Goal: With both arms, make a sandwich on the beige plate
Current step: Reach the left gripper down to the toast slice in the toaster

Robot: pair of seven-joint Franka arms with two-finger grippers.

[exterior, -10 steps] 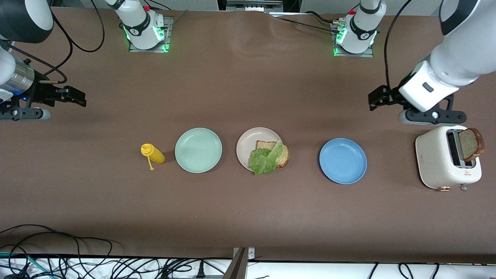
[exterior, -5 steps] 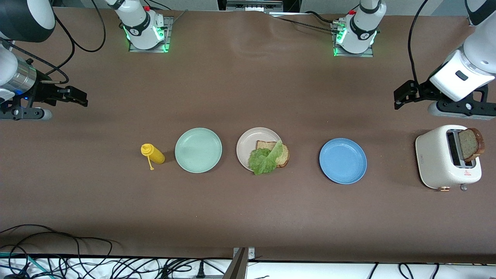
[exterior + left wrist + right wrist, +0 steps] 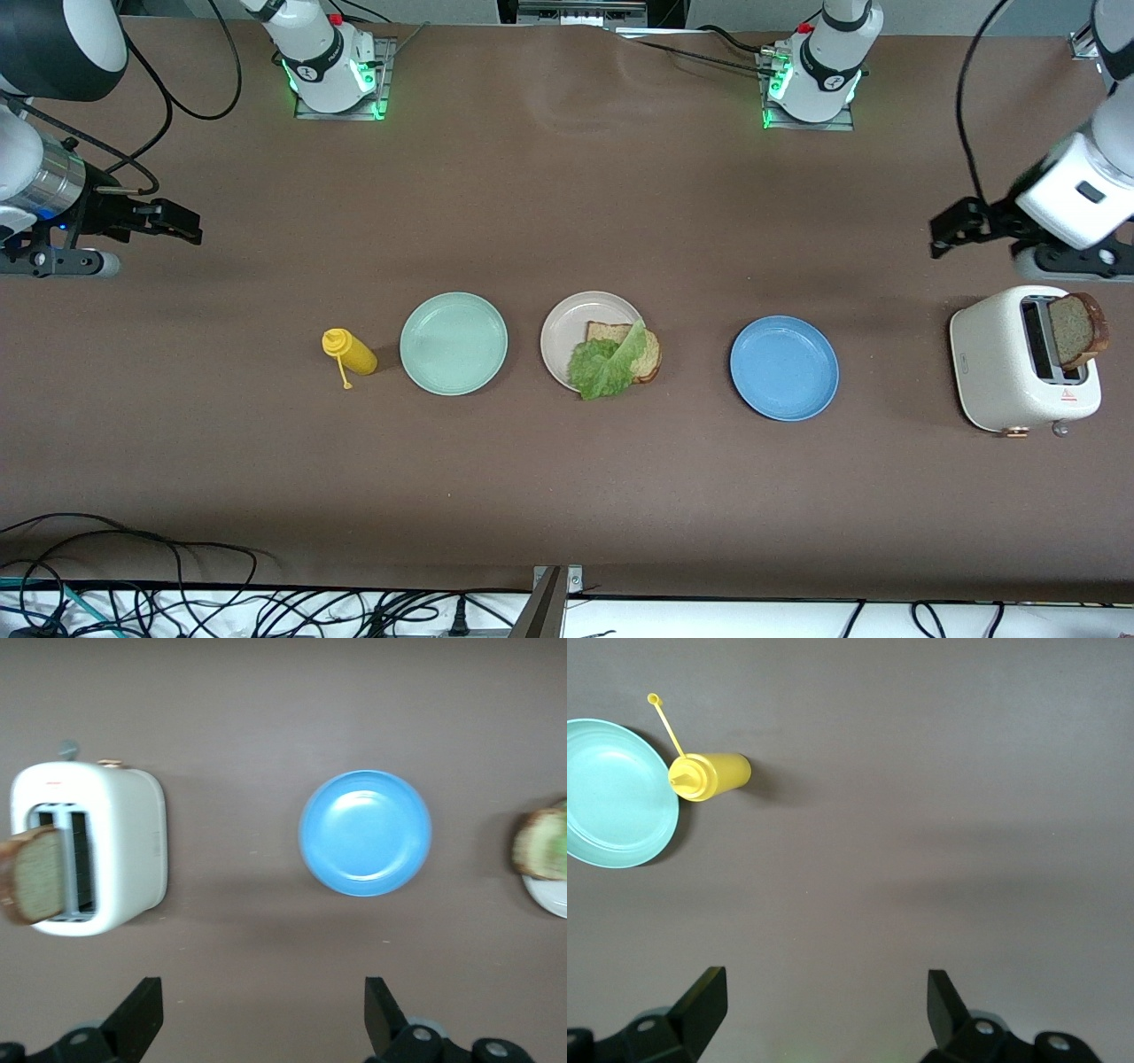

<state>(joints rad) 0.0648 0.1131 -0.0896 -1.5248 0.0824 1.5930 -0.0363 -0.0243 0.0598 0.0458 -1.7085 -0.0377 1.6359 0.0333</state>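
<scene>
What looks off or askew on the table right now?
The lettuce leaf hangs past the beige plate rim, and the bread slice under it overhangs too. A second slice sits tilted in the toaster.

Brown table (image 3: 567, 204), evenly lit; black cables (image 3: 177, 585) tangled along white edge nearest camera.

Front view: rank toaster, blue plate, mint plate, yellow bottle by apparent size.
1. toaster, largest.
2. blue plate and mint green plate: look alike, no ranking.
3. yellow squeeze bottle, smallest.
</scene>
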